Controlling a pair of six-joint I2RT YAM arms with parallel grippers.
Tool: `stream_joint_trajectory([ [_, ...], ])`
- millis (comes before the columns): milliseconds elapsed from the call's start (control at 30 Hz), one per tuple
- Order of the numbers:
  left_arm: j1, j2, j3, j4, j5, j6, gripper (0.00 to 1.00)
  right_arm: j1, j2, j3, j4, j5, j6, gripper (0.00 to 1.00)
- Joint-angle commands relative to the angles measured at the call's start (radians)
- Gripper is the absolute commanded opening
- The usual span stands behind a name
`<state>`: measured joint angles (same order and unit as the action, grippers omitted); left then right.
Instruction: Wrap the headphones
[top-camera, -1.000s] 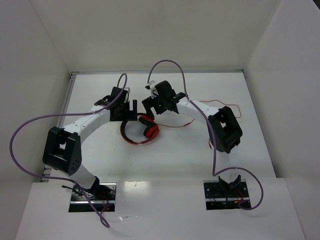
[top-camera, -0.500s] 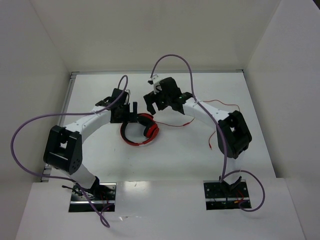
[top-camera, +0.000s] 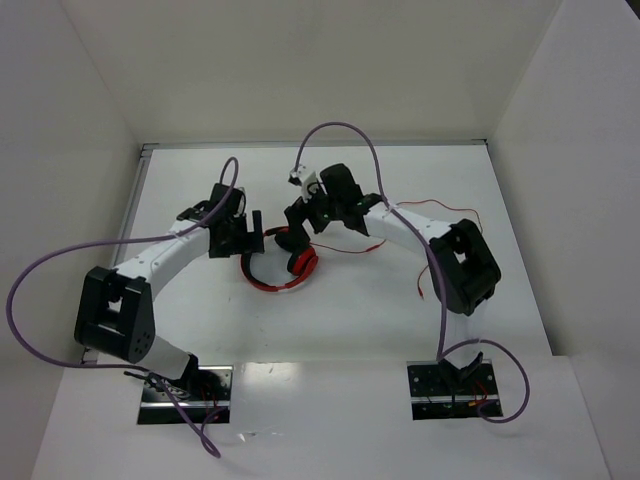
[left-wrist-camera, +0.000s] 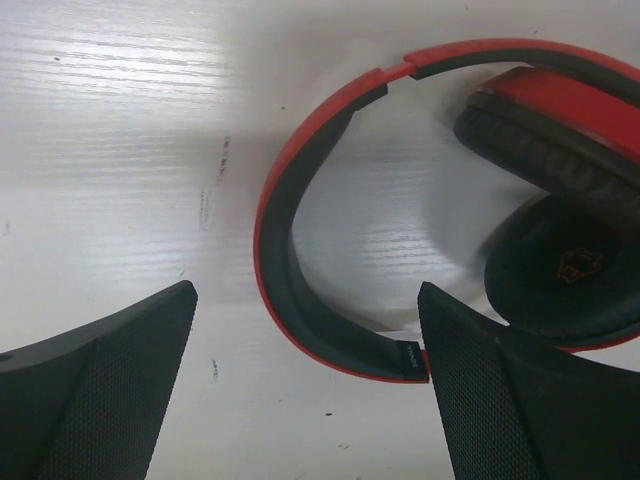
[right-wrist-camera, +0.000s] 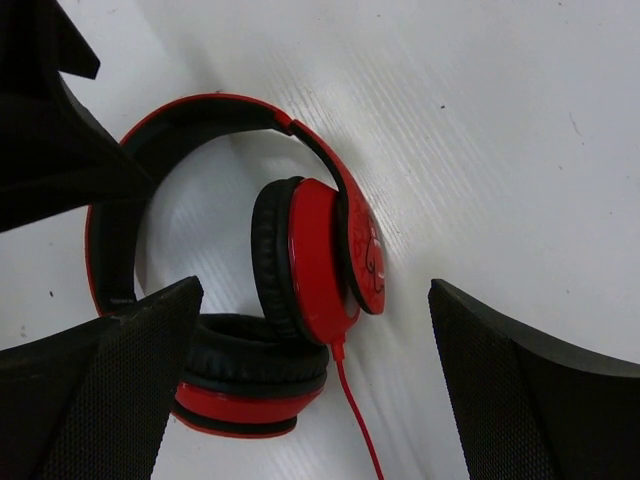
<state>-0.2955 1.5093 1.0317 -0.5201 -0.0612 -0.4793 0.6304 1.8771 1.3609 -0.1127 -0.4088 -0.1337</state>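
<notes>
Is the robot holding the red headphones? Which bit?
Nothing. The left gripper and right gripper are both open over the headphones, which lie on the table.

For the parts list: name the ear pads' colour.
The ear pads are black, clearest in the right wrist view.

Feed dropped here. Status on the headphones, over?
Left gripper open, over headband. Right gripper open, over ear cups. Headphones flat on table, cord loose, unwrapped. Nothing in the way.
</notes>
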Motion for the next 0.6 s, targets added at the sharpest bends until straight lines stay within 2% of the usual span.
stream_joint_trajectory([
  [0,0.018,-0.049,0.01,-0.02,0.029,-0.021,0.99,0.003,0.053,0.032,0.127,-0.061,-0.026,1.0],
  [167,0.018,-0.028,0.028,-0.04,0.054,0.001,0.99,0.022,0.137,0.087,0.136,-0.082,-0.017,1.0],
  [433,0.018,-0.006,0.047,-0.061,0.092,0.013,0.99,0.049,0.204,0.099,0.136,-0.019,-0.033,1.0],
  [467,0.018,-0.006,0.047,-0.061,0.092,0.013,0.99,0.049,0.223,0.119,0.136,-0.009,-0.033,0.98],
  [567,0.018,-0.006,0.047,-0.061,0.094,0.022,0.99,0.049,0.241,0.132,0.152,-0.008,-0.012,0.81],
])
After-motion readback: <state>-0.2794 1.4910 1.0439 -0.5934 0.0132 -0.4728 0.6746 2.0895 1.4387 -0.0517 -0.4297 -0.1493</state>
